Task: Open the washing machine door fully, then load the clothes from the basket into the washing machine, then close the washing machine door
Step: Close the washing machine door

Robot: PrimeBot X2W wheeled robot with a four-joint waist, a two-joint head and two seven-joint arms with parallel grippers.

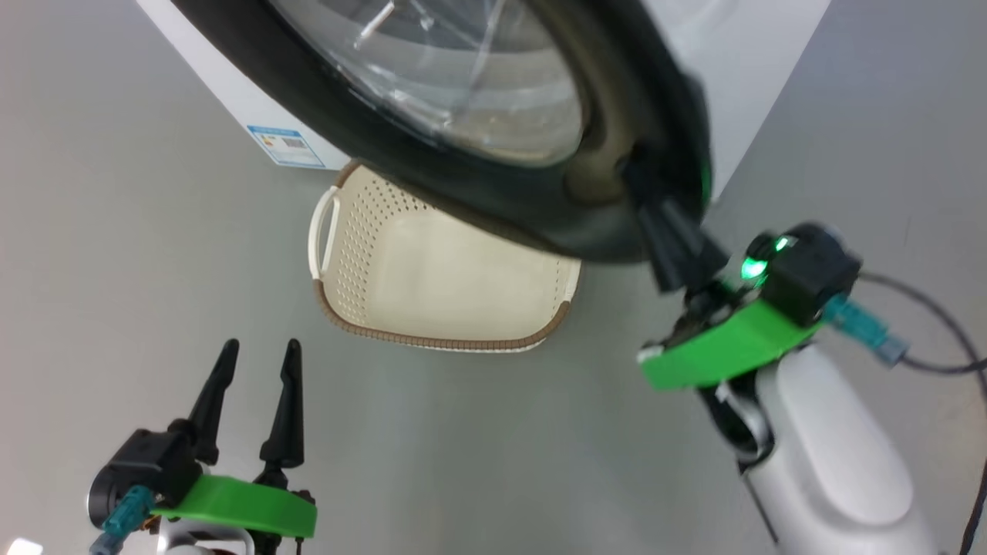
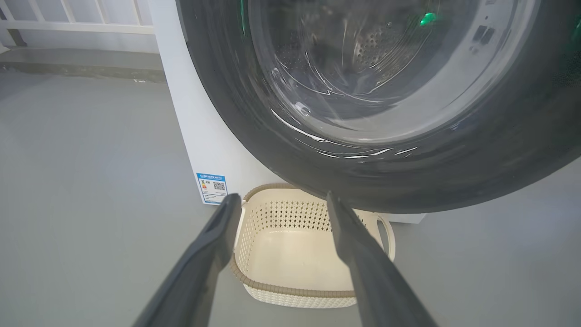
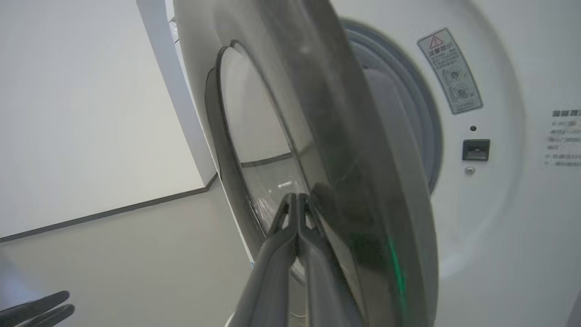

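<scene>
We see the basket (image 1: pixel 432 337) at our twelve o'clock empty; only closing remains. Our right gripper (image 3: pixel 297 197), pressed together, meets the ajar washing machine door (image 1: pixel 478 208); our left gripper (image 1: pixel 261 351) is spread.

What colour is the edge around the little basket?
Brown, running round the cream basket; the head view shows it best.

Head downward, only right wrist close to door (image 1: pixel 463 193)
</scene>
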